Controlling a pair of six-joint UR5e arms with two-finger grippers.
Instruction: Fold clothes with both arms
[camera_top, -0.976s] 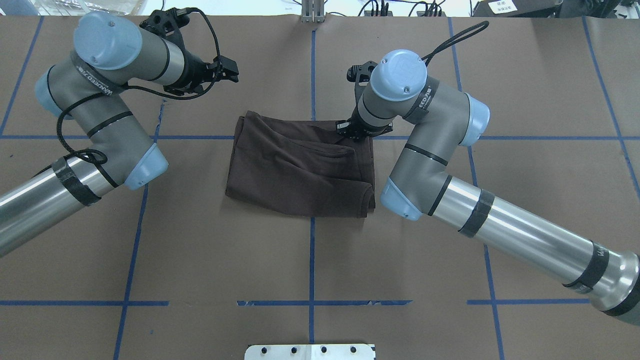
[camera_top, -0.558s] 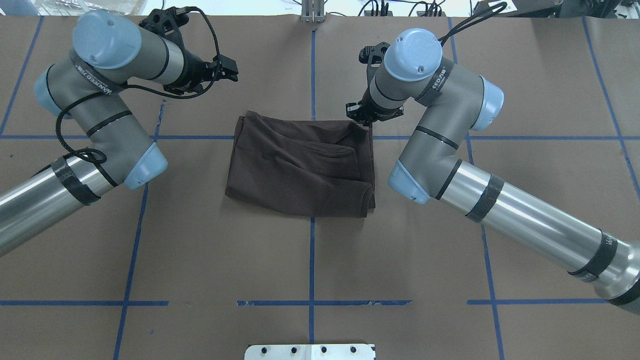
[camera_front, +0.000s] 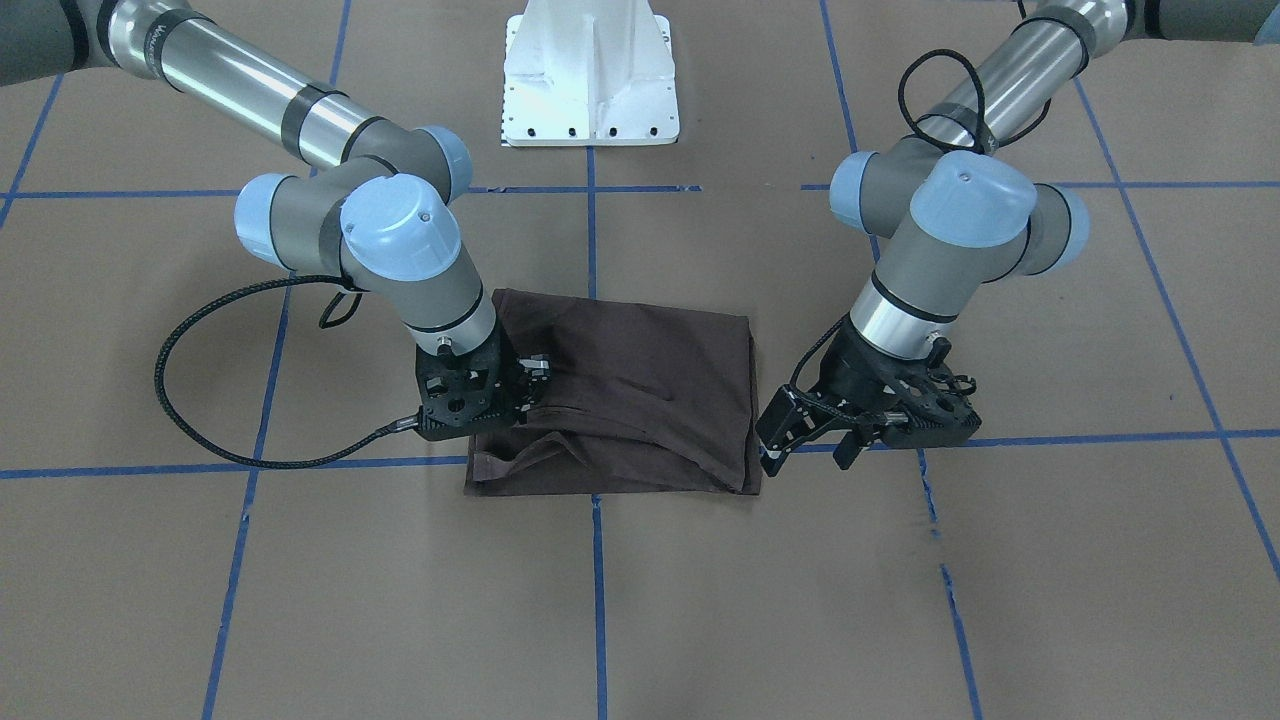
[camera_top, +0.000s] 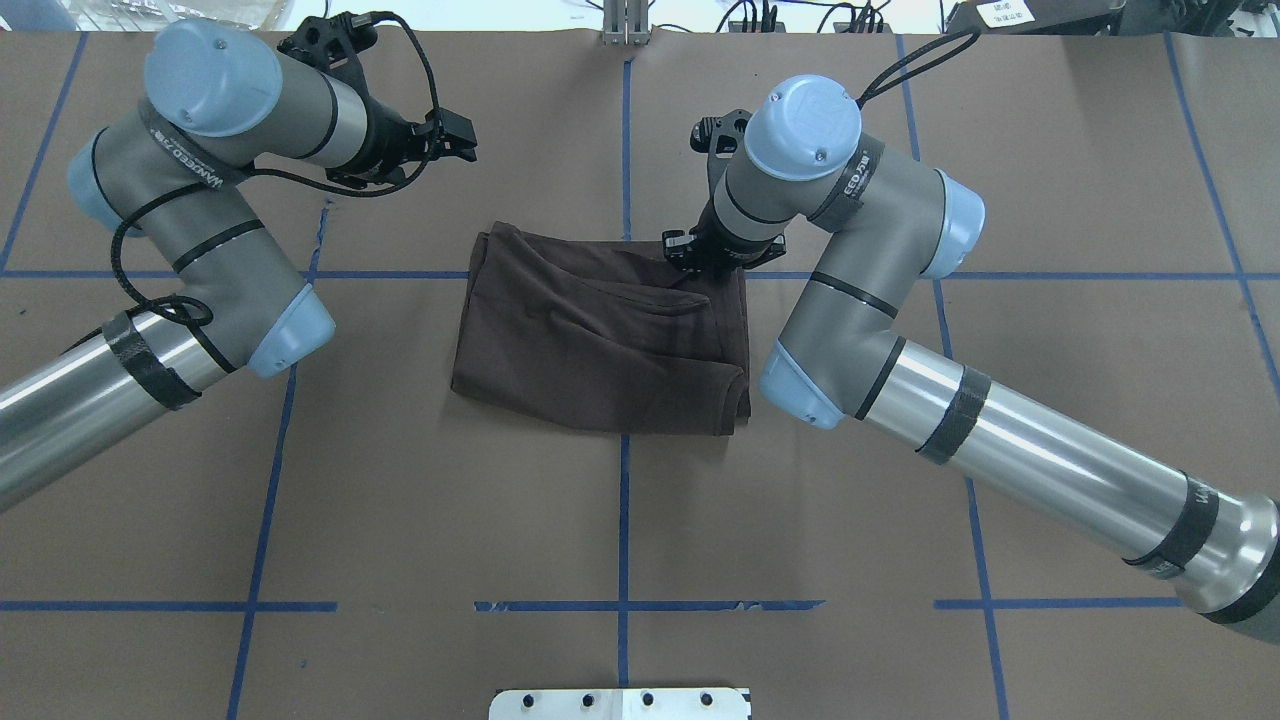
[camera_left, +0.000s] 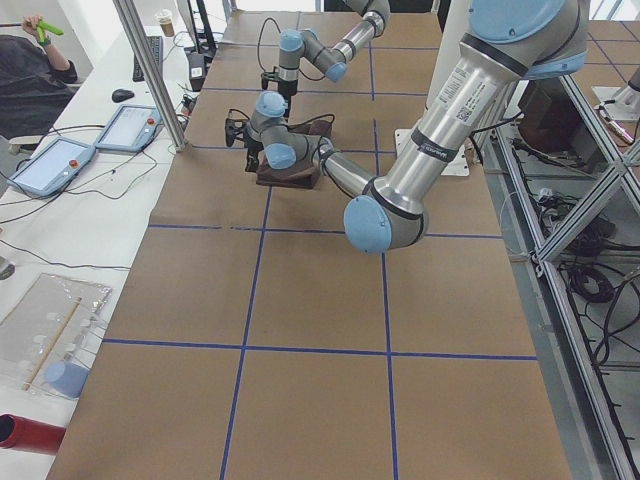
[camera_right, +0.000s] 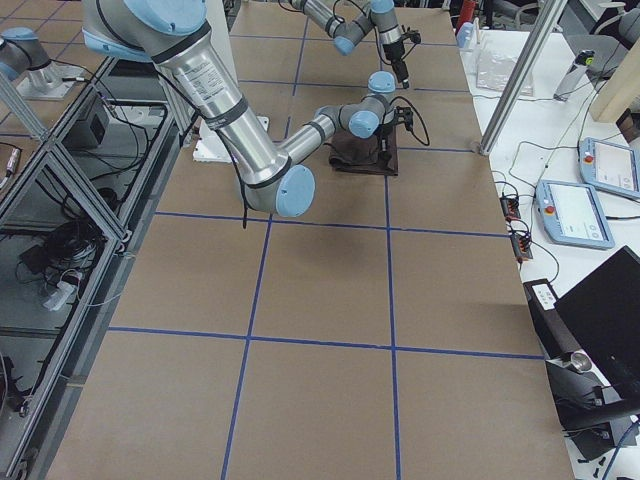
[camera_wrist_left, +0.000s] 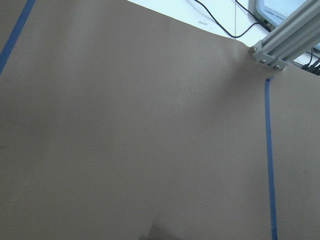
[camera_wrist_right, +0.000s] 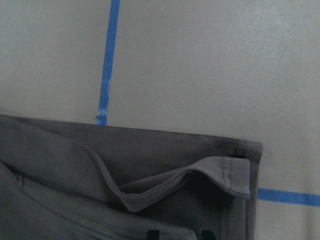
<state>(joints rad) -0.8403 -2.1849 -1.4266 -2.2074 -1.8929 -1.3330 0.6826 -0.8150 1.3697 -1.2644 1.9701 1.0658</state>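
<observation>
- The dark brown T-shirt (camera_top: 600, 340) is already down to a compact, several-layered rectangle, so most of the folding looks done.
- It lies near the middle of the surface (camera_top: 400, 520), a little toward the edge away from the robot, well clear of every corner.
- What seems left is tidying. The top layer shows ridges, and a hemmed flap (camera_wrist_right: 220, 172) curls up loose at the shirt's corner on the robot's right, on the side away from the robot. A last fold may also be intended, though I cannot tell.
- The right gripper (camera_top: 690, 255) hangs directly over that corner. In its wrist view two dark fingertips (camera_wrist_right: 152, 233) show apart with cloth beneath, so its jaws look spread and hold nothing. The flap lies just ahead of them, not between them.
- The left gripper (camera_front: 808, 450) sits off the shirt's other side, just beside its edge, over bare surface. Its jaws are spread and empty, and no cloth is in reach of them.
</observation>
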